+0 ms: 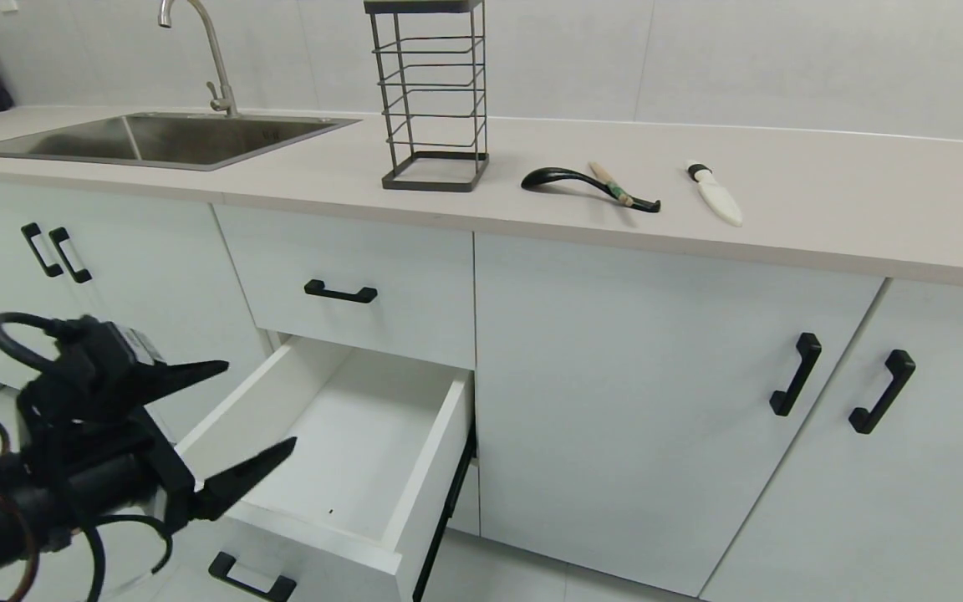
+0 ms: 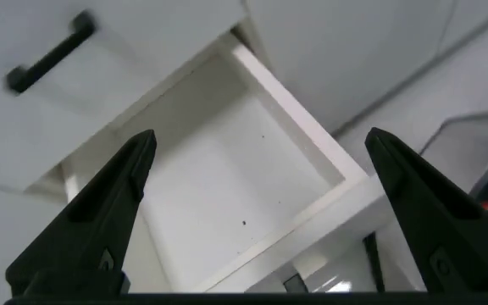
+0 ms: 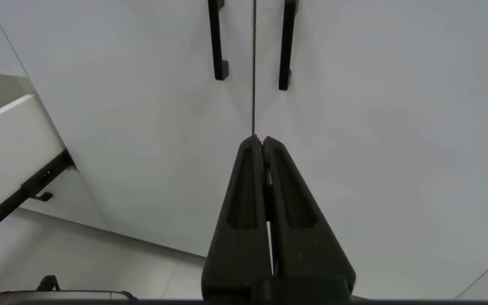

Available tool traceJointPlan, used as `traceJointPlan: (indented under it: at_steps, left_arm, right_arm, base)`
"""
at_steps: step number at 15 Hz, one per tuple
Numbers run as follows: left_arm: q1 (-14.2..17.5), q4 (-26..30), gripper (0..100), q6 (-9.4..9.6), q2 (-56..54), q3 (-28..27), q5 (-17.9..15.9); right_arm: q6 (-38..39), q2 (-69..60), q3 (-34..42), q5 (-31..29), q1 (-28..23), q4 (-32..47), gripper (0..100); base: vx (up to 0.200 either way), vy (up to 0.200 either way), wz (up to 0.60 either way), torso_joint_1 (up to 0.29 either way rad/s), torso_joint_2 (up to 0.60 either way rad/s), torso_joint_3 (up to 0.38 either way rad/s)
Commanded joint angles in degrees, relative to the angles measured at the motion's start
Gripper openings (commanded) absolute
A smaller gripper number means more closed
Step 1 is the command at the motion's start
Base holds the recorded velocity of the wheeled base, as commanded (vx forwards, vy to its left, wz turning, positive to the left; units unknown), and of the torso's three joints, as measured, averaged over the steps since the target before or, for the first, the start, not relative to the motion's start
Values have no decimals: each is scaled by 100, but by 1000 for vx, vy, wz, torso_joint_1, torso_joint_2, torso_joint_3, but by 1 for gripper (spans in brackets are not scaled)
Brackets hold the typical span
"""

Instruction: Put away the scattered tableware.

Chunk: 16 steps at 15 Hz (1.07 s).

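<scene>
Three pieces of tableware lie on the bench [image 1: 824, 192], to the right of its middle. The black ladle [image 1: 565, 178] rests with its bowl toward the wire rack [image 1: 434, 92] and its curved handle running off to the right. A short wooden-handled utensil [image 1: 611, 184] with a green band lies slantwise across that handle and seems to touch it. Near these, farther right and apart from them, is a white utensil [image 1: 715, 196] with a black band at its far end, shaped like a sheathed knife.

The tall dark wire rack stands upright on the bench just left of the ladle. Farther left a steel sink [image 1: 155, 138] is set into the bench, with a curved tap [image 1: 206, 50] behind it.

Below the bench, under the rack, an upper drawer [image 1: 340, 292] with a black handle is closed. The drawer [image 1: 339, 451] beneath it is pulled well out, showing its white floor. The left hand [image 1: 260, 403] hangs in front of this open drawer at its left corner, fingers spread wide with nothing between them. From the left wrist, the spread left hand [image 2: 261, 140] frames the drawer [image 2: 227, 195] interior.

The right hand [image 3: 257, 144] has its fingers pressed together on nothing and points at the seam between two white cabinet doors [image 3: 354, 127] with black handles, to the right of the open drawer.
</scene>
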Motion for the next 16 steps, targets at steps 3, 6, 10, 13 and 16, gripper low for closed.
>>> traceJointPlan:
  at_steps: [3, 6, 10, 13, 16]
  left_arm:
    - [1247, -923, 100, -465, -598, 336, -377]
    - [1493, -958, 100, -474, -1688, 1135, -377]
    - [1493, -774, 100, -623, -3613, 1900, -385]
    - [1466, 870, 100, -878, -5995, 1909, -254]
    - [1141, 1617, 100, -817, -6733, 1909, -254]
  right_arm:
    - [0, 0, 1, -8, -3, 0, 0]
    - [0, 0, 1, 1, 6, 0, 0]
    - [0, 9, 1, 1, 6, 0, 0]
    - [8, 9, 1, 1, -3, 0, 0]
    - [0, 9, 1, 1, -3, 0, 0]
  base:
    - [0, 0, 0, 0, 0, 0]
    - [0, 0, 0, 0, 0, 0]
    - [0, 0, 0, 0, 0, 0]
    - [0, 0, 0, 0, 0, 0]
    - [0, 0, 0, 0, 0, 0]
